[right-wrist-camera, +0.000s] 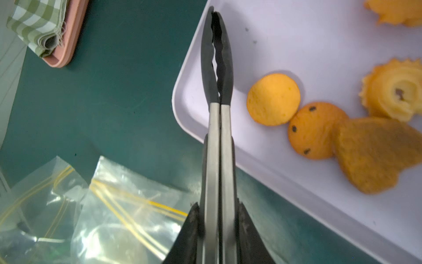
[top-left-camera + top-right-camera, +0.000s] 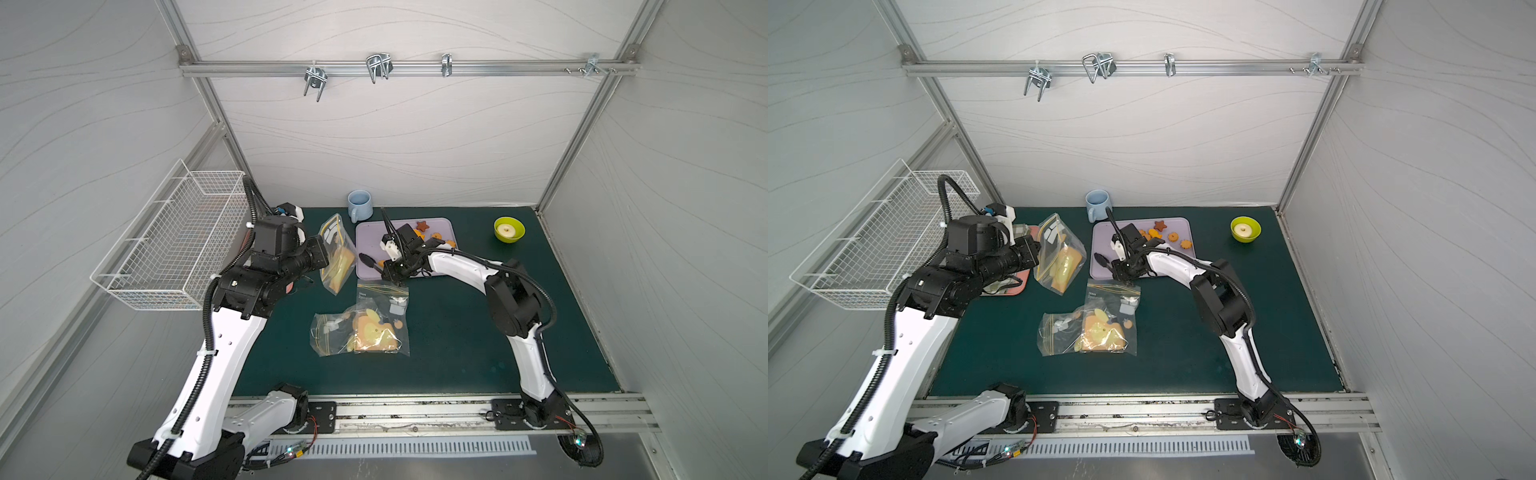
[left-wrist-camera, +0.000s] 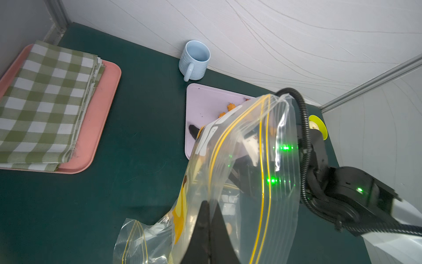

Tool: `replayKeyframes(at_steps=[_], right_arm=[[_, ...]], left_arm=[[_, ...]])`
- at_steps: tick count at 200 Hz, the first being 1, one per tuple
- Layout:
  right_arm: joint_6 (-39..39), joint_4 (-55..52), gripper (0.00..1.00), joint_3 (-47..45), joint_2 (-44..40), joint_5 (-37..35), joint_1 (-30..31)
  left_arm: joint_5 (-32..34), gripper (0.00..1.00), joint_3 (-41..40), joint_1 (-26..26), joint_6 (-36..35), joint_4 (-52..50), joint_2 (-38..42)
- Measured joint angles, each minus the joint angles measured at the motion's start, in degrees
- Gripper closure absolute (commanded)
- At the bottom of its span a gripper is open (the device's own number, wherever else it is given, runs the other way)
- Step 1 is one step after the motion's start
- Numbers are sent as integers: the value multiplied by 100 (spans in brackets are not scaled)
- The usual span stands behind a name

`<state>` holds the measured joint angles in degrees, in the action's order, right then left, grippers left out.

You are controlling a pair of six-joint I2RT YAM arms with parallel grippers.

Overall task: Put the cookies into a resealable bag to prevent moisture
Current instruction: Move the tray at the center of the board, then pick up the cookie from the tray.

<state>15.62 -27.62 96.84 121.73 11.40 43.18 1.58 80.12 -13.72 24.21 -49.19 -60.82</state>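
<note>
Here, the left gripper [image 3: 209, 206] is seen clamped on the clear film of a resealable bag [image 3: 242, 146], which is held upright with its yellow-striped mouth turned toward the fingers. The right gripper [image 1: 218, 214] is clenched around a pair of tongs [image 1: 219, 68] — their black tips are pressed together over the corner of a lavender tray [image 1: 285, 38]. The cookies [image 1: 273, 99] are found on that tray, just beside the tong tips and apart from them. Further bags [image 2: 365, 328] are laid flat on the green mat [image 2: 457, 345] — near the right gripper.
</note>
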Motion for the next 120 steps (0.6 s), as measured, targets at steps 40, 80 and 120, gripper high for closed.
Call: replayKeyframes(at_steps=[40, 80, 120], right_arm=[[-42, -33, 99, -1202, -1856, -466, -319], [-7, -219, 99, -2170, -3410, -1279, -581], [155, -859, 99, -2605, -3829, -2247, -756]], left_arm=[[474, 100, 592, 146, -15, -179, -450], [1733, 100, 1679, 245, -232, -516, -1694], [2940, 100, 2702, 345, -542, -986, -3171]])
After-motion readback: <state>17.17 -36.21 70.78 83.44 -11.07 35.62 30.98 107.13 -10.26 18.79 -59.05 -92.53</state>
